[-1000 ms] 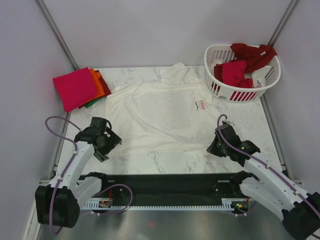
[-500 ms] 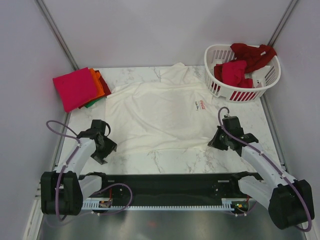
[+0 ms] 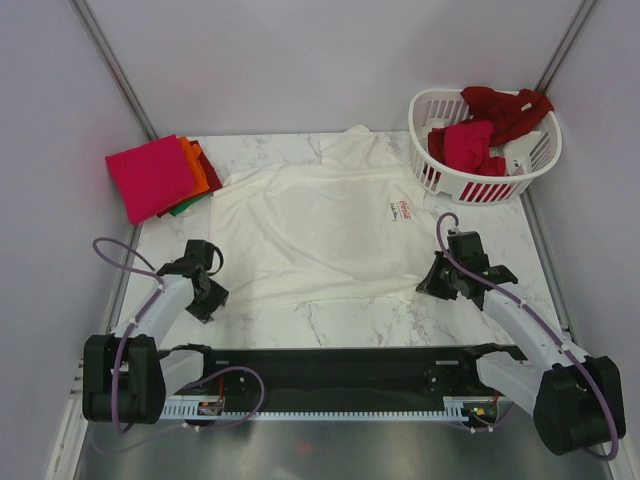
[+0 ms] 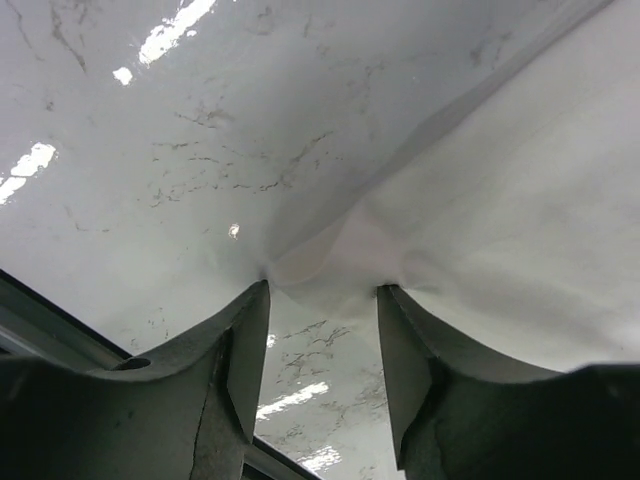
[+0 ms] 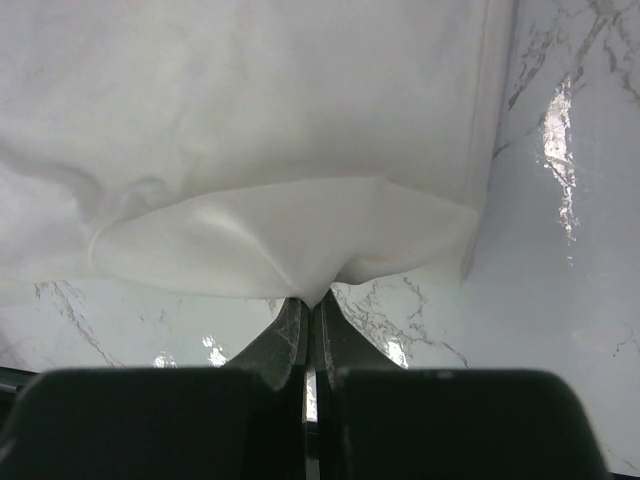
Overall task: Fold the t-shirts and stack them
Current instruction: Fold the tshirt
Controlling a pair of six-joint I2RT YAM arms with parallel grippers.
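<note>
A cream-white t-shirt (image 3: 320, 225) with a small red chest logo (image 3: 402, 209) lies spread flat on the marble table. My left gripper (image 3: 212, 297) is open at the shirt's near left corner. In the left wrist view the corner (image 4: 330, 255) lies just ahead of the spread gripper (image 4: 322, 300), not pinched. My right gripper (image 3: 424, 284) is shut on the shirt's near right hem. In the right wrist view the hem (image 5: 300, 240) bunches into the closed gripper (image 5: 311, 302). Folded magenta (image 3: 150, 175), orange (image 3: 197, 165), green (image 3: 186, 207) and dark red shirts are stacked at the back left.
A white slatted laundry basket (image 3: 468, 190) stands at the back right, holding a red shirt (image 3: 468, 145) and a dark red shirt (image 3: 508, 108). Grey walls enclose the table. A black strip runs along the near edge (image 3: 320, 365).
My left gripper has drawn back towards the near left and now sits at the shirt's corner. My right gripper has shifted slightly forward onto the near right hem.
</note>
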